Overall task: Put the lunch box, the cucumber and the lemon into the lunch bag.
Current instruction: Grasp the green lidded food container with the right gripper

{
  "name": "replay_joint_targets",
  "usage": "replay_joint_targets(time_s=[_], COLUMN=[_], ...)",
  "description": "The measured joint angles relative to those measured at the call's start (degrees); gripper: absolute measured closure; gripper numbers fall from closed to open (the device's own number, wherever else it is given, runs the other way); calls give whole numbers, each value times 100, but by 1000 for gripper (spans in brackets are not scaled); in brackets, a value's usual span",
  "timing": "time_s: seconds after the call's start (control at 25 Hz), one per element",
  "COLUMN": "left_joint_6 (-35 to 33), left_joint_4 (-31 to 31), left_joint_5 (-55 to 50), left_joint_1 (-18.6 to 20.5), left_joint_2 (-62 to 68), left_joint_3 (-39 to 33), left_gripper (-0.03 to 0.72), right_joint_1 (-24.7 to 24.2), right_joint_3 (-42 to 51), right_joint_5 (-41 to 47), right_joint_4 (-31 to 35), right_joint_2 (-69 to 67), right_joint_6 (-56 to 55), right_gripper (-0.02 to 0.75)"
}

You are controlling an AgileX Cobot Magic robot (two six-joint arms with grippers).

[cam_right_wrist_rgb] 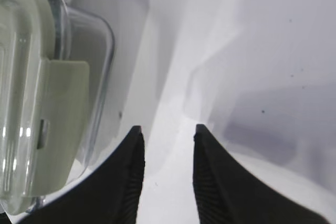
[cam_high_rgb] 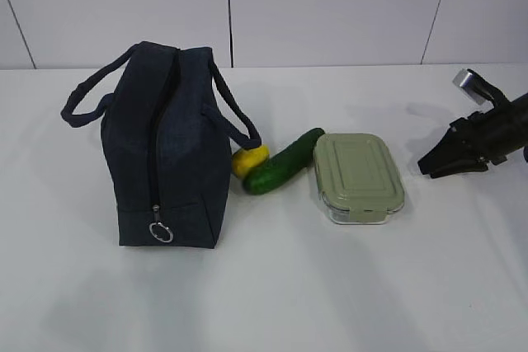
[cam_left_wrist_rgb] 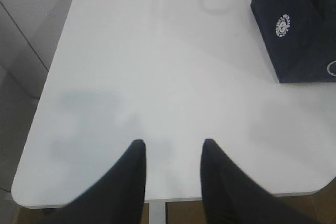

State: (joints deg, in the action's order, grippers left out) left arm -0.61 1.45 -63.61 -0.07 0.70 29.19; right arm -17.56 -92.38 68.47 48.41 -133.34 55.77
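We find nothing packed yet. Nearest us in the exterior view, the lunch bag (cam_high_rgb: 165, 150) stands on the table (cam_high_rgb: 330, 286) with its zipper run down to the ring pull (cam_high_rgb: 160, 232), so it looks zipped shut. Just behind it the lemon (cam_high_rgb: 248, 160) touches the cucumber (cam_high_rgb: 284, 172), and the lunch box (cam_high_rgb: 356, 177) sits beside them, lid clipped on. Our right gripper (cam_right_wrist_rgb: 165, 129) hovers near the box, jaws narrowly parted and empty; our left gripper (cam_left_wrist_rgb: 170, 144) likewise holds nothing. The bag's round white logo (cam_left_wrist_rgb: 282, 25) carries no legible writing.
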Motion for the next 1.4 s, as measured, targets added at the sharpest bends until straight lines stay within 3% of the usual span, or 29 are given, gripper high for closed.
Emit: replay_joint_targets(time_s=[0.28,0.56,0.68,1.0,1.4], left_joint_6=[0,0,0,0,0], left_joint_4=[0,0,0,0,0], left_joint_5=[0,0,0,0,0], left_joint_1=[0,0,0,0,0], left_joint_2=[0,0,0,0,0], left_joint_3=[0,0,0,0,0], left_gripper=[452,452,456,461,461], right_joint_1=[0,12,63,377,461], right_joint_3=[-25,195,562,1233,1301], right_joint_5=[-32,-41,-41,-45,-82], right_joint_4=[418,639,725,1222,1523], right_joint_2=[117,434,628,728,621], right_joint_6=[-90,-531,-500,143,544], right_gripper=[460,199,153,144,136])
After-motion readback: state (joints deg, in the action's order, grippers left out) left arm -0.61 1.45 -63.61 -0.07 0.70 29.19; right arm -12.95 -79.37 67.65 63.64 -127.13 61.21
